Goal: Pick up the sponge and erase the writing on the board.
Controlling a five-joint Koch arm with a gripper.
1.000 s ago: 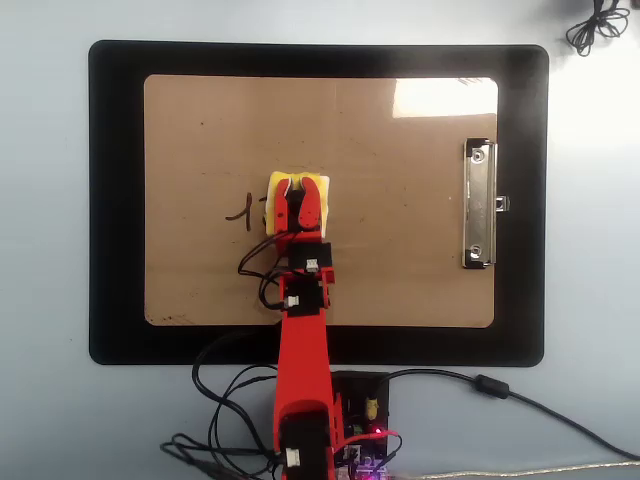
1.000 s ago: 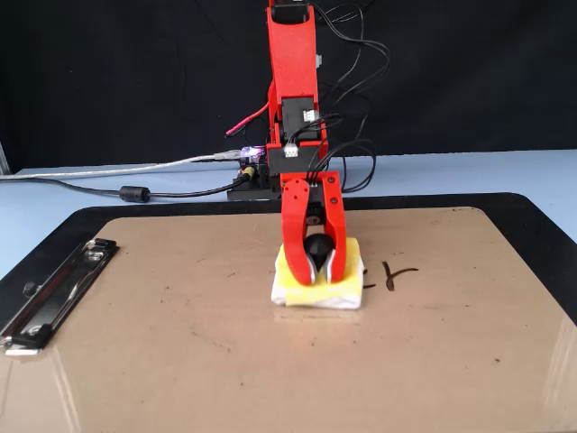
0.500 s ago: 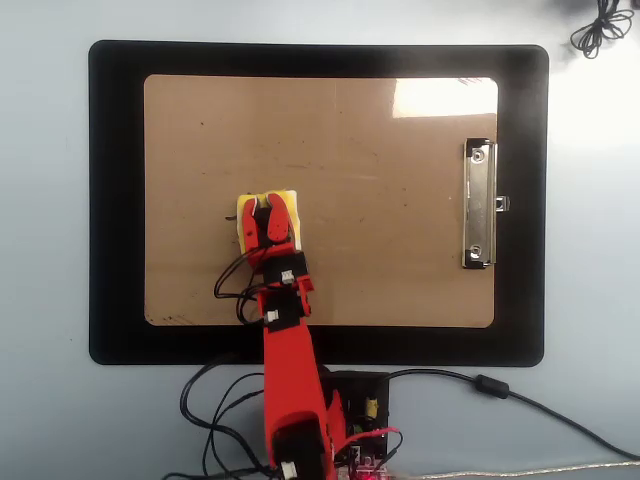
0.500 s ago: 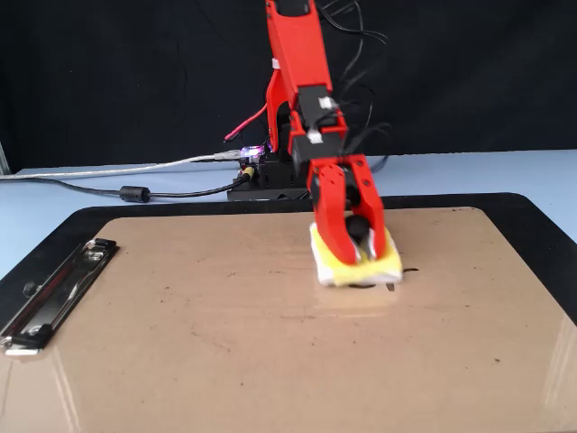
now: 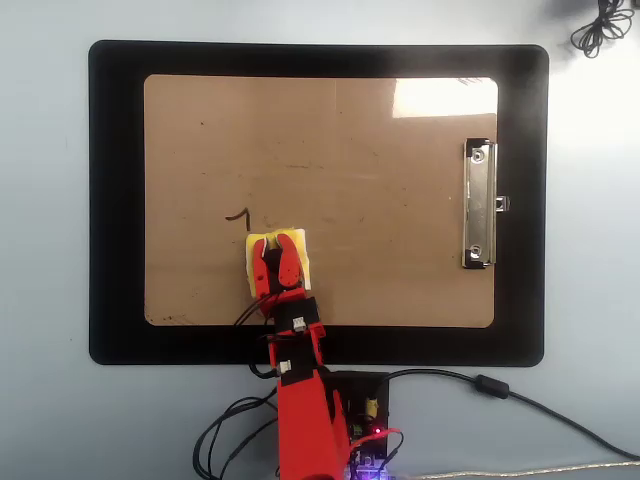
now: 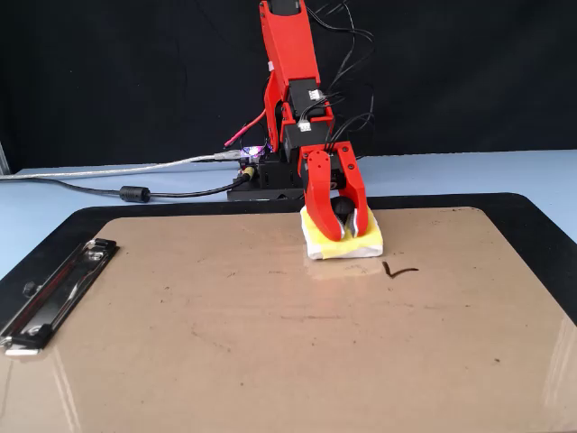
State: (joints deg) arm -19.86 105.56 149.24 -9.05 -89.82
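Observation:
The yellow sponge (image 5: 300, 254) (image 6: 371, 242) with its white underlayer rests flat on the tan board (image 5: 380, 260) (image 6: 234, 343). My red gripper (image 5: 276, 250) (image 6: 345, 227) is shut on the sponge, its fingers pinching the black dot on top. Of the writing, one short dark stroke (image 5: 237, 216) (image 6: 398, 270) shows on the board, just beyond the sponge and apart from it. The board's silver clip (image 5: 479, 204) (image 6: 50, 294) lies at the right edge in the overhead view.
A black mat (image 5: 115, 200) (image 6: 541, 225) frames the board on a pale blue table. The arm's base electronics (image 5: 362, 410) and cables (image 6: 135, 192) sit at the mat's near edge in the overhead view. A coiled cable (image 5: 600, 28) lies at the top right.
My gripper has slid the sponge across the marks toward the arm's base. Most of the marks seen earlier are gone; one short stroke shows again where the sponge passed.

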